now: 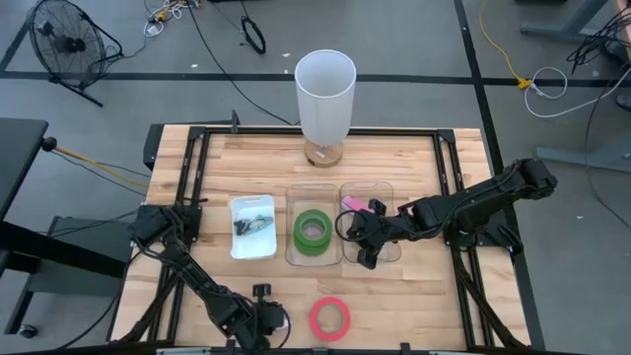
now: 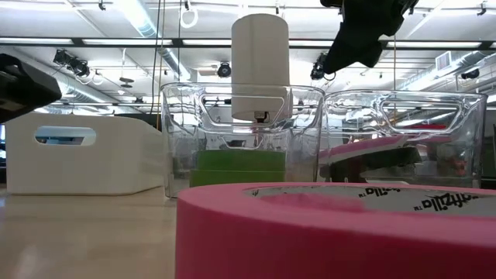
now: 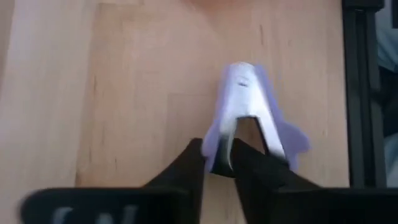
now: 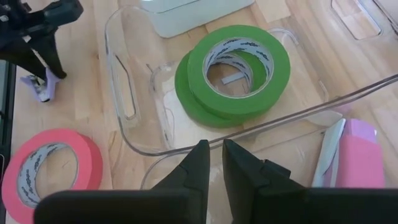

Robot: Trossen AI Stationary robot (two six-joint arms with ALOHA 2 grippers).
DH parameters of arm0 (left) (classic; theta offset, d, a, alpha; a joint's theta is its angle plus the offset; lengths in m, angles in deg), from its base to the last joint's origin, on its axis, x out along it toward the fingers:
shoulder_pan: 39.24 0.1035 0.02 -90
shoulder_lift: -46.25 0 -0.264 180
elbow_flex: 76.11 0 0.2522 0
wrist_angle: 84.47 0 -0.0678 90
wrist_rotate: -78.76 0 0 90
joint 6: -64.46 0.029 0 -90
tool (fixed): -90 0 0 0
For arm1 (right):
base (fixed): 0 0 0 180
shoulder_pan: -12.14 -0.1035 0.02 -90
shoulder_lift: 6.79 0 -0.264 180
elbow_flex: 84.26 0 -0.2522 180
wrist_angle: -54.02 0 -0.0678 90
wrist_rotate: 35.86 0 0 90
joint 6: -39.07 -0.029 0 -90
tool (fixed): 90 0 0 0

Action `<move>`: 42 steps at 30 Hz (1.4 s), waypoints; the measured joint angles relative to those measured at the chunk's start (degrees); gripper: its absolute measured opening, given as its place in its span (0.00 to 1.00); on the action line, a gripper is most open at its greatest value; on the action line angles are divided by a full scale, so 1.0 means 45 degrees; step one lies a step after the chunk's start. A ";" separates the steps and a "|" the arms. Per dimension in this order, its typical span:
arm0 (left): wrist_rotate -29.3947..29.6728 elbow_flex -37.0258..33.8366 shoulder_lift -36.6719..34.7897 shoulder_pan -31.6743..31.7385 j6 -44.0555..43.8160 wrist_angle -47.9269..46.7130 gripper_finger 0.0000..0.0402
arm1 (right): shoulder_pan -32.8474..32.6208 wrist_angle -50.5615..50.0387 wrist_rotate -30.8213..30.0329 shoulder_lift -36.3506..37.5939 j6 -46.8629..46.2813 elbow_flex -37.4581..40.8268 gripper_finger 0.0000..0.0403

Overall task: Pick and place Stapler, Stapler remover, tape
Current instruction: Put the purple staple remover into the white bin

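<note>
My left gripper (image 1: 261, 320) is near the table's front edge, shut on a lavender staple remover (image 3: 245, 112); both also show in the right wrist view (image 4: 40, 87). My right gripper (image 1: 360, 239) hovers shut and empty over the walls of two clear bins. Two green tape rolls (image 4: 233, 68) lie stacked flat in the left clear bin (image 1: 314, 232). A pink stapler (image 4: 357, 155) lies in the right clear bin (image 1: 380, 197). The red-pink tape roll (image 1: 330, 318) lies flat on the table to the right of my left gripper. My left gripper pinches the staple remover between its two fingers at one end (image 3: 219, 149). The fingers (image 4: 53, 59) come from above, pointing down. The remover sticks out below them toward the table (image 4: 40, 93); whether it touches the wood I cannot tell.
A white bin (image 1: 252, 227) with dark items stands left of the clear bins. A tall white cylinder (image 1: 325, 89) stands at the table's far edge. Black frame rails (image 1: 187, 197) run along the table's sides.
</note>
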 joint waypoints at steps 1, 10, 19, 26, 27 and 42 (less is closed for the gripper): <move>-0.0018 0.0074 0.0014 0.0000 0.0142 -0.0032 0.15 | 0.0000 -0.0004 0.0000 0.0000 0.0000 0.0000 0.12; 0.0505 0.0886 0.0090 0.0046 0.0604 -0.0640 0.12 | 0.0005 -0.0005 0.0000 0.0000 0.0000 0.0000 0.12; 0.1729 0.2859 0.0090 0.0024 0.0616 -0.4437 0.12 | 0.0005 -0.0005 0.0000 0.0000 0.0009 0.0000 0.12; 0.2888 0.5503 0.0077 0.0024 0.1103 -0.8677 0.12 | 0.0000 -0.0005 -0.0005 0.0000 0.0039 0.0000 0.12; 0.3078 0.5898 0.0066 0.0031 0.1091 -0.9383 0.12 | 0.0004 -0.0005 -0.0005 0.0000 0.0039 0.0000 0.12; 0.4472 0.8045 -0.0486 0.1056 0.0807 -1.4752 0.14 | 0.0000 0.0016 -0.0005 0.0000 0.0078 0.0000 0.12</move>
